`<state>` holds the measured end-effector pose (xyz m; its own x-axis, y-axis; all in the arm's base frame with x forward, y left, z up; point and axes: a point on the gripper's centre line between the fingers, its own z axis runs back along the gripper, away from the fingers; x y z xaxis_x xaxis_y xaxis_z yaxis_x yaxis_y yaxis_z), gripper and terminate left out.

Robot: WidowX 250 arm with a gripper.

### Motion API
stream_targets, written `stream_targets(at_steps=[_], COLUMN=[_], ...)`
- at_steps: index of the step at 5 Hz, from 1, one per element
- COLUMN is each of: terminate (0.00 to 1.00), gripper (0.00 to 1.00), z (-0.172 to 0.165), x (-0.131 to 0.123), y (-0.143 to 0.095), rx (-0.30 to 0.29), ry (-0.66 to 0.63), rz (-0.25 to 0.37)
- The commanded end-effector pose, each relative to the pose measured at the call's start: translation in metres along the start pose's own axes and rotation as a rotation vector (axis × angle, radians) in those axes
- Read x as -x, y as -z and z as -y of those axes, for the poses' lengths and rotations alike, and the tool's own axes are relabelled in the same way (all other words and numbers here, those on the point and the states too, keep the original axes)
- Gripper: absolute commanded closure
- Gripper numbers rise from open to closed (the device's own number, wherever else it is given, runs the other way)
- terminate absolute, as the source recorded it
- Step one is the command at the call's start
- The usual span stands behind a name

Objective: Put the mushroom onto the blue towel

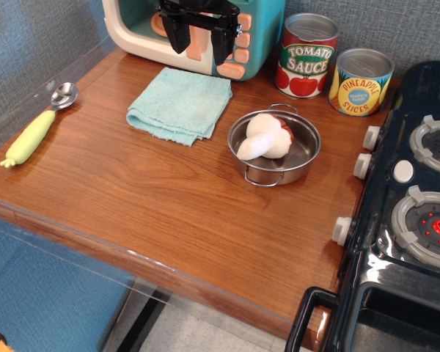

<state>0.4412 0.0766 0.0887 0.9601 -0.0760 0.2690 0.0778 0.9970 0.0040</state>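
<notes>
The mushroom [265, 136], white stem and a bit of brown cap showing, lies inside the steel pot [308, 150] right of the table's middle. The blue towel [181, 103], a light teal folded cloth, lies on the wooden table left of the pot, with nothing on it. My gripper [200, 44] hangs at the top of the view, above the towel's far edge and in front of the toy microwave. Its two black fingers stand apart and hold nothing.
A spoon [38, 125] with a yellow-green handle lies at the left edge. A toy microwave [257, 29] stands at the back. A tomato sauce can [306, 57] and a pineapple can [360, 82] stand behind the pot. A black toy stove [411, 213] fills the right side.
</notes>
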Motion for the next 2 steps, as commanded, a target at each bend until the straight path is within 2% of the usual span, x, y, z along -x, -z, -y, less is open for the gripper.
stream_targets(at_steps=[1, 2], terminate=[0.0, 0.0], gripper=[0.0, 0.0], z=[0.0, 0.025], x=[0.0, 0.009], y=[0.0, -0.016], rx=[0.0, -0.033], ry=[0.0, 0.023], rz=[0.0, 0.023])
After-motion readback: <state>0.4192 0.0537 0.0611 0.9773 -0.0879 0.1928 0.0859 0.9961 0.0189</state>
